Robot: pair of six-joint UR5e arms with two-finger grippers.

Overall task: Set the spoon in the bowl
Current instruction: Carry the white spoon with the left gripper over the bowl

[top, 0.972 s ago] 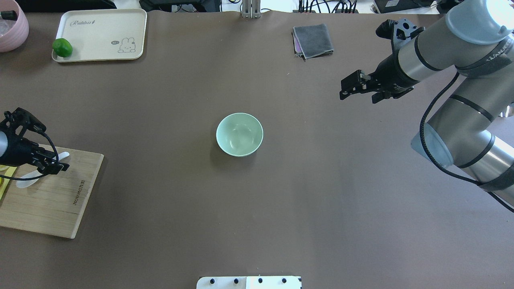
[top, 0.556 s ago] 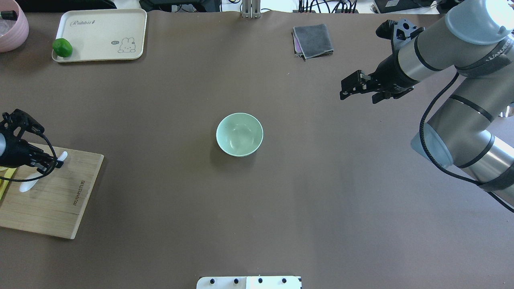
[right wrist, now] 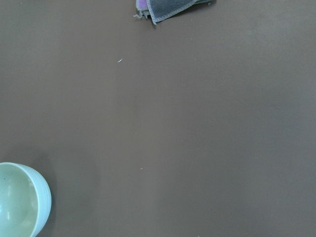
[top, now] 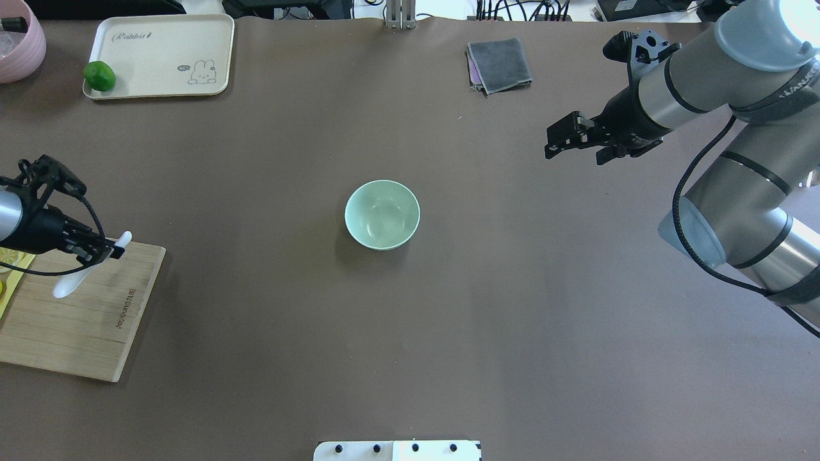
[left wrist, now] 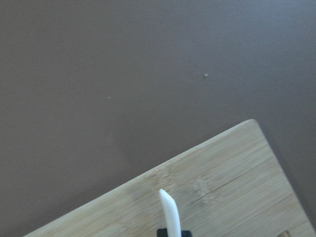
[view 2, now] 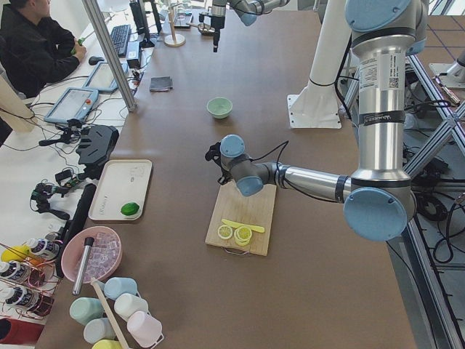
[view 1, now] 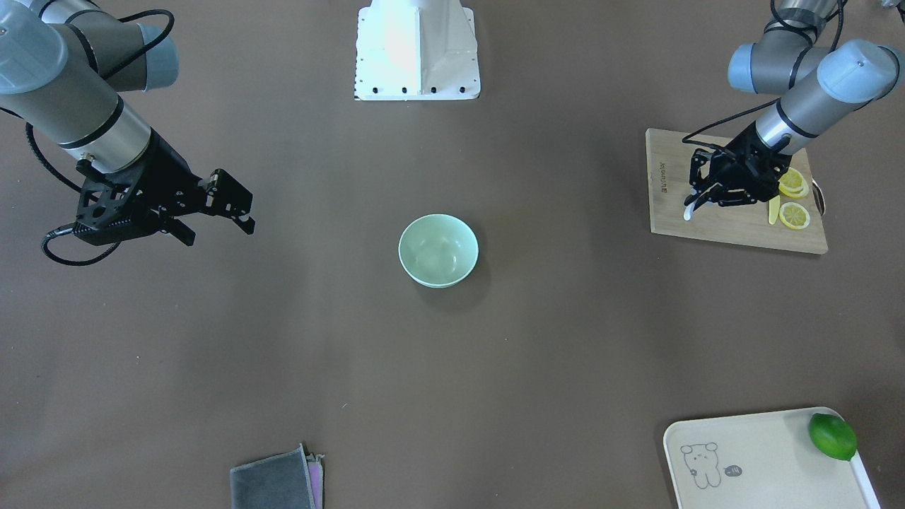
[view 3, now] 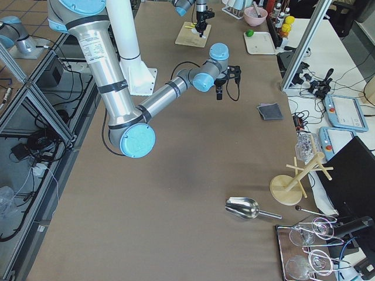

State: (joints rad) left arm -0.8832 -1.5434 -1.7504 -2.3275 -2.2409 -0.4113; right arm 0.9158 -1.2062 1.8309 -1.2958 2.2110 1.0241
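The white spoon (top: 66, 285) hangs in my left gripper (top: 110, 251), which is shut on its handle; the scoop points down-left over the wooden cutting board (top: 83, 326). The handle tip shows in the left wrist view (left wrist: 170, 211) above the board's corner (left wrist: 222, 182). In the front view the gripper (view 1: 704, 202) holds the spoon (view 1: 687, 211) over the board's left part. The mint-green bowl (top: 382, 214) stands empty at the table's middle, far right of the spoon. My right gripper (top: 555, 141) is open and empty, high at the far right.
Lemon slices (view 1: 793, 212) and a thin yellow knife lie on the board's outer part. A cream tray (top: 160, 57) with a lime (top: 99, 75) sits far left, beside a pink bowl (top: 16, 38). A grey cloth (top: 500, 64) lies at the far edge.
My left gripper has closed on the spoon's handle and moved right, toward the board's edge, lifting the spoon off the board. The right arm has barely moved.
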